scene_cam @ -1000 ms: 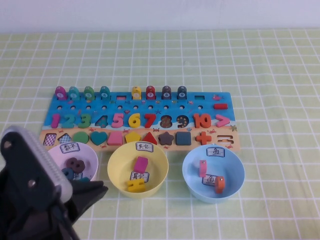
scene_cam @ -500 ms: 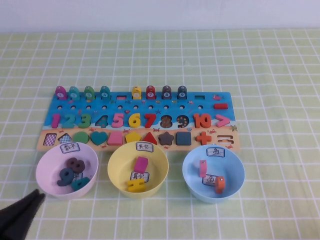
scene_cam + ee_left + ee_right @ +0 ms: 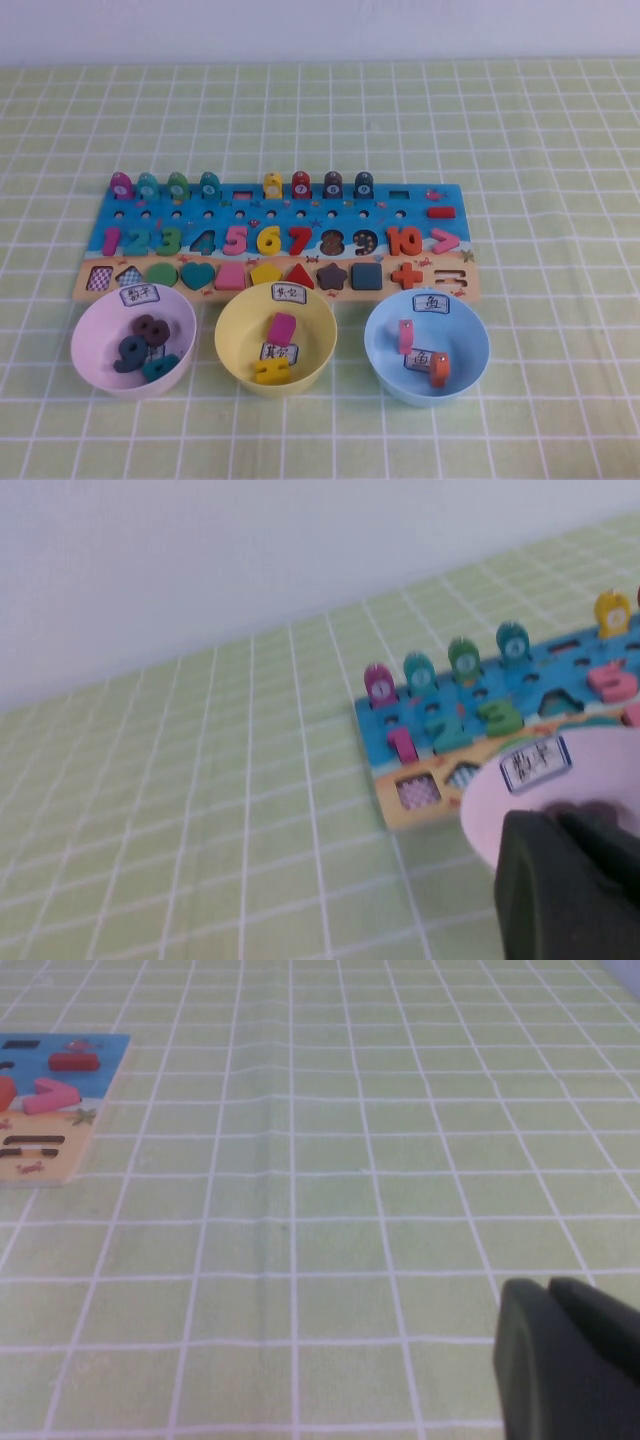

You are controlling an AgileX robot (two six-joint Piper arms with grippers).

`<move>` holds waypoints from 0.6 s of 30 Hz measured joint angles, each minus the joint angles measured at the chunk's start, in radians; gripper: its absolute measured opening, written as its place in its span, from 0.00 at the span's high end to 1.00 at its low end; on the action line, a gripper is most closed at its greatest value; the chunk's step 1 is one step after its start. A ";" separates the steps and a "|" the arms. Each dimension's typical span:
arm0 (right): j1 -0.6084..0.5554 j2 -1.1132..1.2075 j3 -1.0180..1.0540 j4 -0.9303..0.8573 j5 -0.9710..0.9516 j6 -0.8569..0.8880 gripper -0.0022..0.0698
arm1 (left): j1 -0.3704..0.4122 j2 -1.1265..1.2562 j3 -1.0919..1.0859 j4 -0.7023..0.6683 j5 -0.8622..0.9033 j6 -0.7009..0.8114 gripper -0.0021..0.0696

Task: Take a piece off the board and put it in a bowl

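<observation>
- Board [image 3: 275, 240] lies flat mid-table, long axis running left-right across your view; number row and shape row still mostly filled, each piece seated in its own cutout
- Pieces look like small painted wood: light, rigid, smooth-sided, likely a bit slippery. You'd pinch one across its narrow sides, from above
- Likely easy picks: pink square [image 3: 230, 276] or blue square [image 3: 366, 276] in the front row, flat parallel edges. Round and star shapes give you worse purchase
- Digits stand upright as you read them, tops toward the far edge
- Three bowls sit just in front of the board: pink bowl [image 3: 88, 345] on the left with three dark number pieces, yellow bowl [image 3: 232, 345] in the middle with two pieces, blue bowl [image 3: 475, 350] on the right with two
- Left gripper [image 3: 580, 885] out of the high view; its wrist camera puts it low beside the pink bowl, near the board's left end. Jaws together, holding nothing
- Right gripper [image 3: 570, 1360] also out of the high view, over bare cloth [image 3: 330, 1160] well right of the board's end. Jaws together, empty
</observation>
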 joint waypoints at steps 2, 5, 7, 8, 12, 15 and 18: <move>0.000 0.000 0.000 0.000 0.000 0.000 0.99 | 0.002 0.000 0.000 -0.021 0.044 0.000 0.97; 0.000 0.000 0.000 0.000 0.000 0.000 0.99 | -0.011 0.000 0.000 -0.060 0.136 0.000 0.98; 0.000 0.000 0.000 0.000 0.000 0.000 0.99 | -0.033 0.000 0.000 -0.084 0.192 0.000 0.98; 0.000 0.000 0.000 0.000 0.000 0.000 0.99 | -0.043 0.000 0.000 -0.092 0.203 0.000 0.98; 0.000 0.000 0.000 0.000 0.000 0.000 0.99 | -0.094 0.000 0.000 -0.099 0.213 0.000 0.98; 0.000 0.000 0.000 0.000 0.000 0.000 0.99 | -0.113 0.000 0.000 -0.099 0.213 0.000 0.98; 0.000 0.000 0.000 0.000 0.000 0.000 0.99 | -0.112 0.000 0.000 -0.099 0.213 0.000 0.98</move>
